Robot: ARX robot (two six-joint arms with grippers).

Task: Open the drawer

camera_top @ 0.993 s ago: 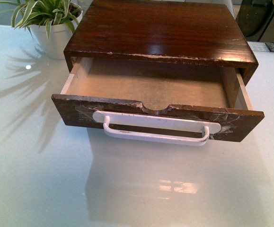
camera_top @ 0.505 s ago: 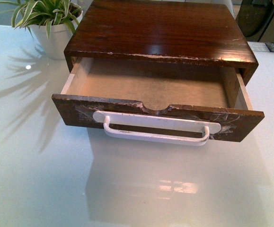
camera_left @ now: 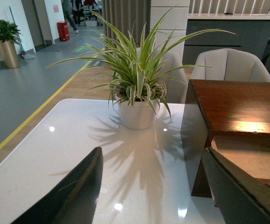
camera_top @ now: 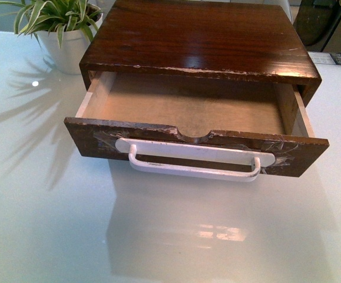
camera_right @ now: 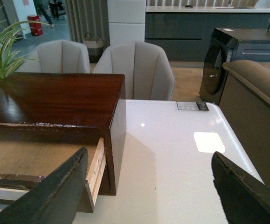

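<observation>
Wood: dark-brown drawer (camera_top: 194,127) is sitting pulled well out of its glossy cabinet (camera_top: 199,38), showing a pale, matte, empty floor.
Handle: long white bar handle (camera_top: 195,159) is lying taped across the front, under a half-round notch.
Position: mid-tabletop (camera_top: 46,194), facing the robot; the task is looking done.
Left gripper (camera_left: 153,186): jaws are standing apart, holding nothing, beside the drawer.
Right gripper (camera_right: 148,186): likewise spread and empty.
Plant (camera_left: 139,70): striped leaves are arching from a white pot.
</observation>
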